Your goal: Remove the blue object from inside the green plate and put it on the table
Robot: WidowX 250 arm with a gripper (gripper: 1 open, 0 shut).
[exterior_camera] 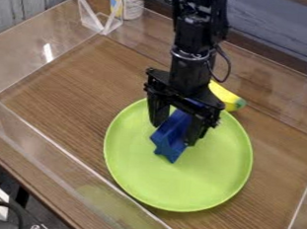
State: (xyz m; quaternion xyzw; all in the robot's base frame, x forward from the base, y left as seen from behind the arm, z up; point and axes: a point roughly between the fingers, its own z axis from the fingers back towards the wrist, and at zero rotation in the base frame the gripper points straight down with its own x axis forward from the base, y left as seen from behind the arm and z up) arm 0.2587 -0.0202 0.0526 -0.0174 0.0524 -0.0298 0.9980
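A dark-blue block [171,140] lies inside the lime-green plate [146,170] on the brown table [79,87]. My gripper [179,122] points straight down over the block's upper end, open, one black finger on each side of it. Whether the fingers touch the block I cannot tell. The block's near end rests on the plate floor.
A yellow banana-shaped toy [229,98] lies just behind the plate, right of the arm. Clear acrylic walls [48,50] ring the tabletop. A white and yellow container [122,3] stands beyond the back wall.
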